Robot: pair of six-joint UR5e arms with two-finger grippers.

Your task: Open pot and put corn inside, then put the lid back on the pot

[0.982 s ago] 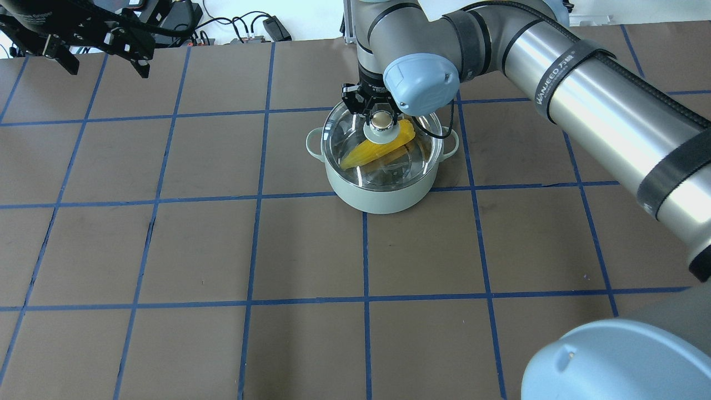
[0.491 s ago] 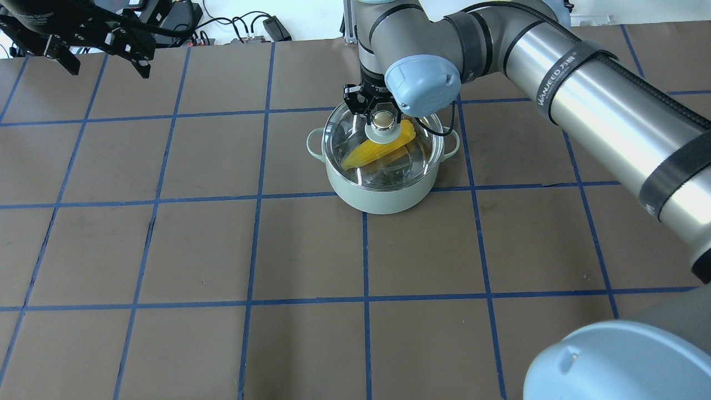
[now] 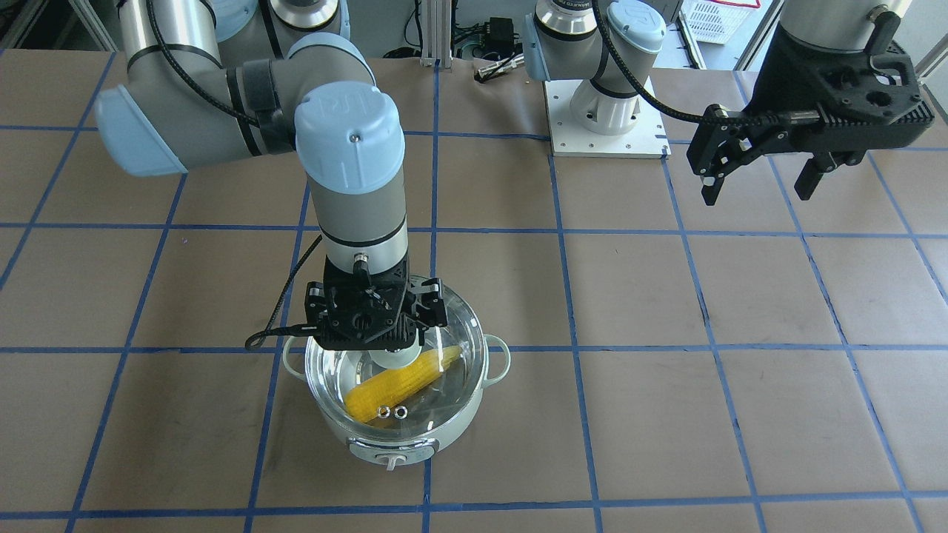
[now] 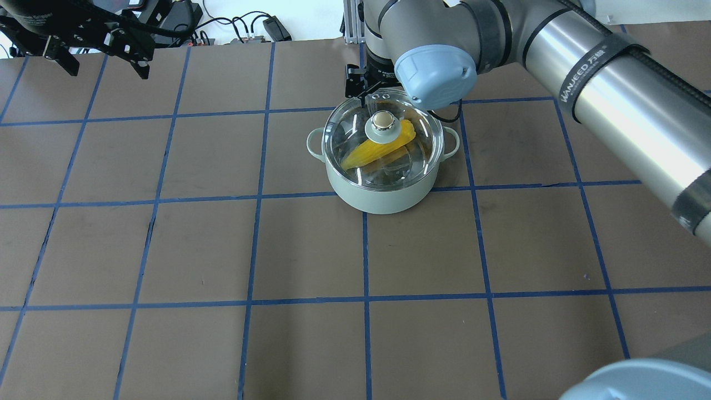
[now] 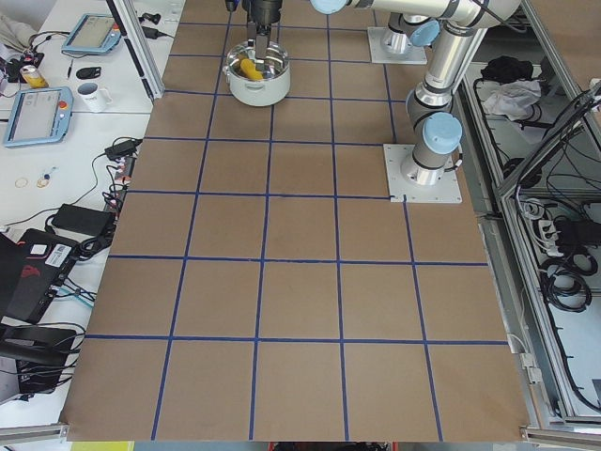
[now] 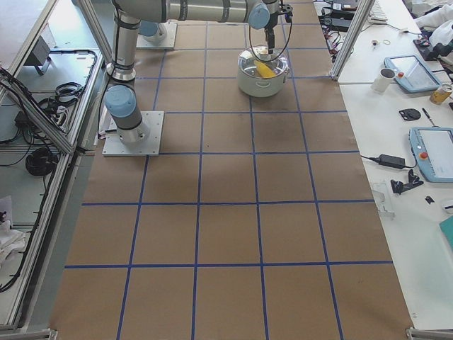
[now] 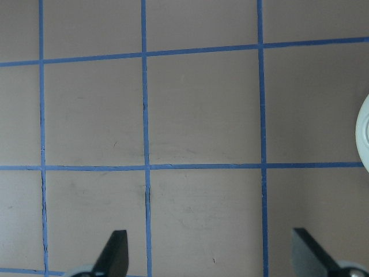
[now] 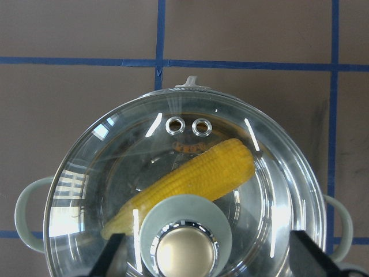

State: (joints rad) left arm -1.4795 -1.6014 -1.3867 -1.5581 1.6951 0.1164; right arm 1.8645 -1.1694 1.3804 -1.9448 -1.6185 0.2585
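Note:
The mint-green pot [image 4: 377, 194] stands at the table's middle back, and its control knob [image 3: 392, 460] faces the front camera. The glass lid [image 4: 411, 119] sits on the pot, its gold knob [image 8: 185, 253] bare. The yellow corn [image 4: 371, 150] lies slanted inside, seen through the glass [image 8: 196, 173]. My right gripper [image 3: 378, 337] hangs open just above the lid; its fingers [image 8: 115, 254] flank the knob without touching it. My left gripper [image 4: 105, 66] is open and empty, high over the far left corner [image 3: 759, 189].
My right arm [image 4: 600, 83] stretches across the right half of the overhead view. A white base plate [image 3: 603, 137] and cables [image 4: 244, 30] lie at the table's back edge. Side benches hold tablets and a mug [image 5: 92, 94].
My right gripper has lifted off the lid's knob and moved up and back; the knob now stands free. The lid, pot, corn and left arm have not moved.

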